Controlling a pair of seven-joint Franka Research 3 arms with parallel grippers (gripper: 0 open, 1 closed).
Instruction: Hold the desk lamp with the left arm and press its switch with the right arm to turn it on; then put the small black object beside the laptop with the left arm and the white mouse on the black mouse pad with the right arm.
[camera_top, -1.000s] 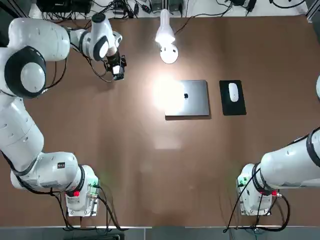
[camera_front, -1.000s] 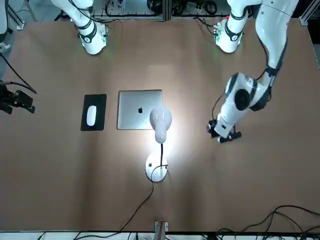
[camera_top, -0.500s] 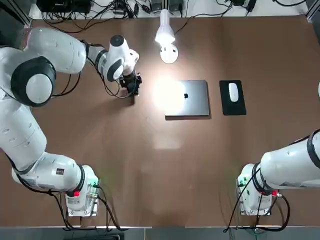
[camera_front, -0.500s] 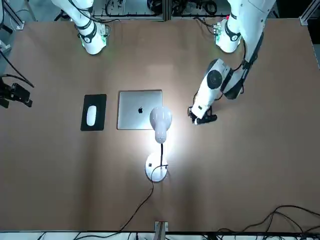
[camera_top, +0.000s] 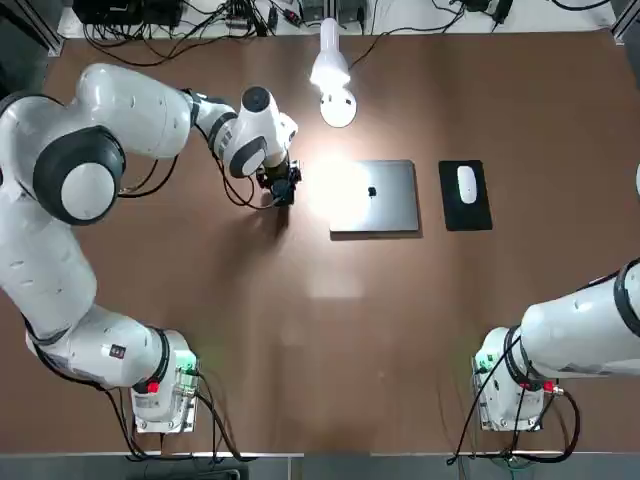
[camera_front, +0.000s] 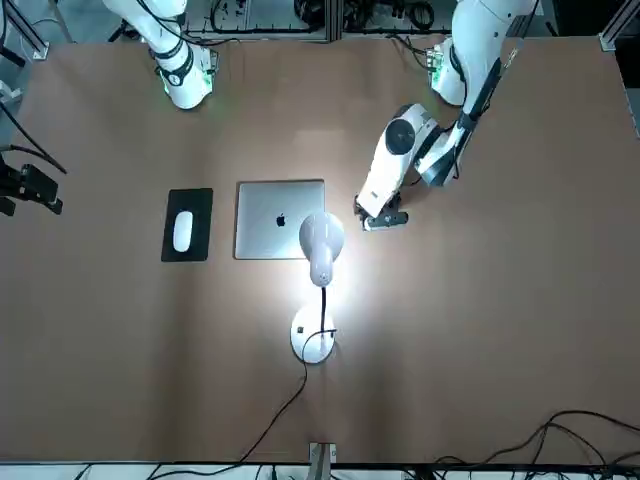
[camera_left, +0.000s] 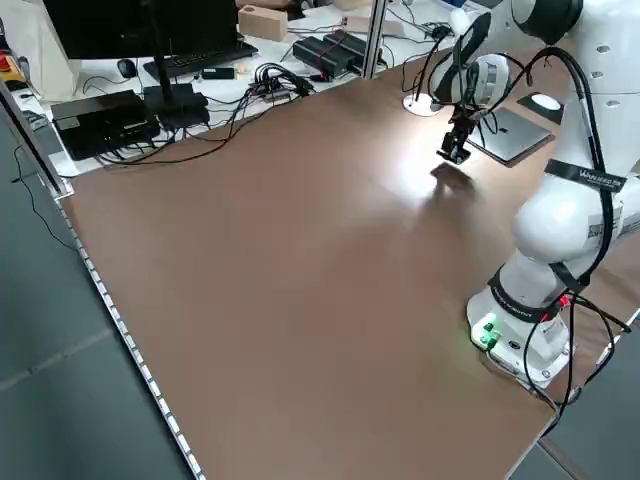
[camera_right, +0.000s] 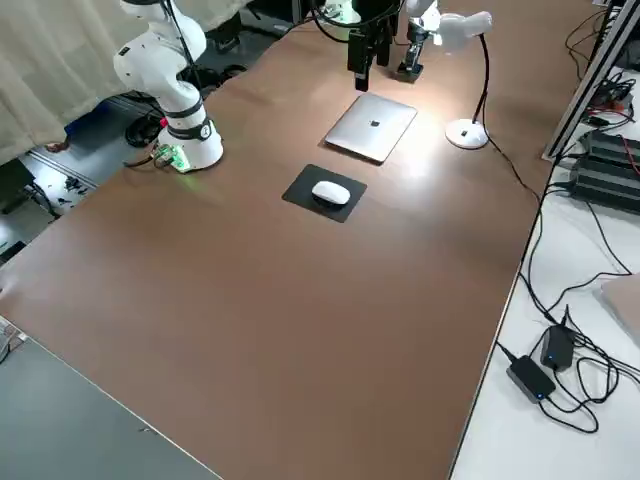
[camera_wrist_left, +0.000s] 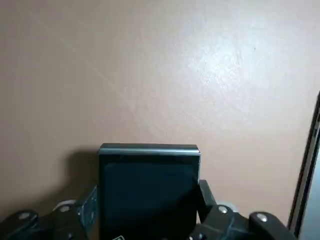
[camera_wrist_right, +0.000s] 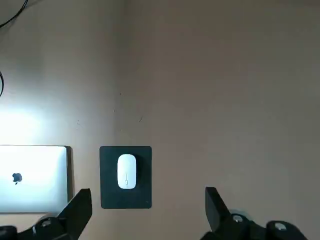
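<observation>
The white desk lamp (camera_top: 338, 108) stands lit at the far side of the table, its head (camera_front: 322, 240) shining on the silver laptop (camera_top: 375, 195). My left gripper (camera_top: 283, 190) hangs low just left of the laptop, shut on the small black object (camera_wrist_left: 148, 190); I cannot tell whether the block touches the table. The white mouse (camera_top: 466, 183) lies on the black mouse pad (camera_top: 465, 215) right of the laptop. My right gripper (camera_front: 28, 188) hovers high off the table's right side, open, with nothing between its fingers (camera_wrist_right: 80, 207).
The lamp's cable (camera_front: 285, 400) runs to the far edge, where more cables and boxes (camera_top: 230, 18) lie. Both arm bases (camera_top: 160, 395) (camera_top: 510, 390) stand at the near edge. Bare brown table (camera_top: 330, 320) spreads in front of the laptop.
My left gripper has carried the small black object from the far left toward the laptop and lower. The right arm has barely moved.
</observation>
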